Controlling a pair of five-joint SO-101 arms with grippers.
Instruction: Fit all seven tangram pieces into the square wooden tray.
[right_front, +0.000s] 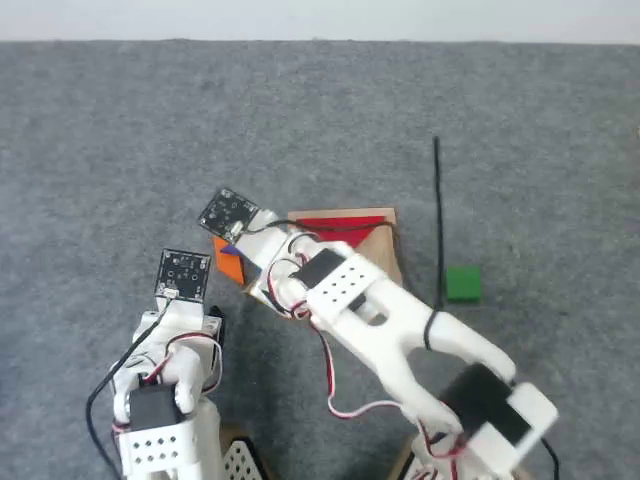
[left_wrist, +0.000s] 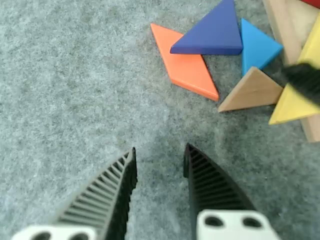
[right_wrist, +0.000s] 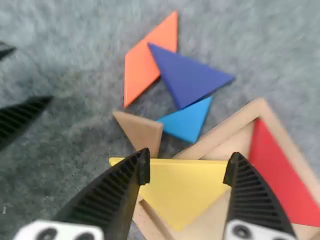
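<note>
High view overhead, far; wrist views close, angled down, sharing orange parallelogram (left_wrist: 185, 62).

Tray (right_wrist: 225, 127): set mid-bench (right_front: 300, 120).
In tray: first large triangle (right_wrist: 277, 175), laid flat.
Across tray rim: second large triangle (right_wrist: 185, 187), one corner projected over the bench, placed beneath the right hand (right_wrist: 189, 166).
Left of tray, on bench: parallelogram (right_wrist: 142, 65), partly overlain by medium triangle (right_wrist: 190, 77); first small triangle (right_wrist: 187, 121) set between medium triangle and rim; second small triangle (right_wrist: 142, 132) just beside it.
Right of tray, well apart: square piece (right_front: 462, 283).
</note>
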